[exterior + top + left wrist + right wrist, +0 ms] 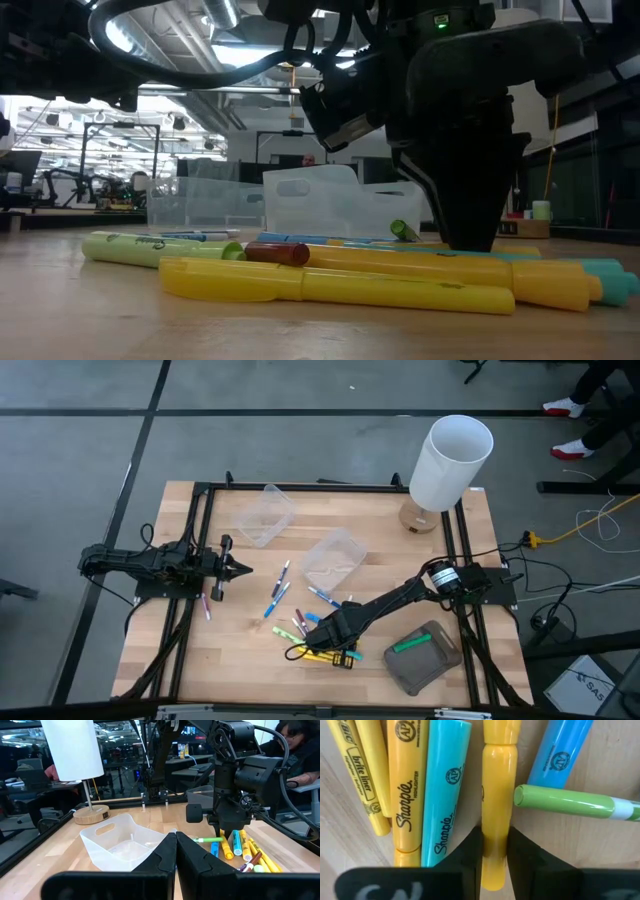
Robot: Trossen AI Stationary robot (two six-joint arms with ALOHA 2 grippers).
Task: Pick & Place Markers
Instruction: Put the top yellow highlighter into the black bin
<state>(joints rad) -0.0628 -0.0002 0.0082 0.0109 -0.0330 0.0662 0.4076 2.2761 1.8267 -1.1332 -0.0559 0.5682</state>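
Down at the front of the bench point(250, 660), the right hand point(494, 851) stands over the cluster of markers point(318, 640), its two dark fingers point(470, 852) straddling a yellow marker point(497, 785) and clamped on its barrel, one finger on each side. That marker runs lengthwise between the fingers. Just beside it on one side lie a light blue marker point(445, 795), an orange-yellow marker point(407, 790) and two thinner yellow highlighters point(362, 775); on the other side a green marker point(565, 802) lies crosswise with its end close to the gripped barrel, and a blue marker point(560, 755) sits beyond it. In the low view the hand comes straight down onto the pile, fingertips at the level of the markers on the wood.

More markers are scattered toward the middle of the bench, near two clear plastic tubs point(335, 555). A grey tray point(425, 660) at the front right corner holds one green pen point(410, 644). A white lamp point(450, 460) stands at the back right corner.

The left hand point(238, 568) waits well apart at the left side of the bench, above the surface, fingers pressed together with nothing between them.
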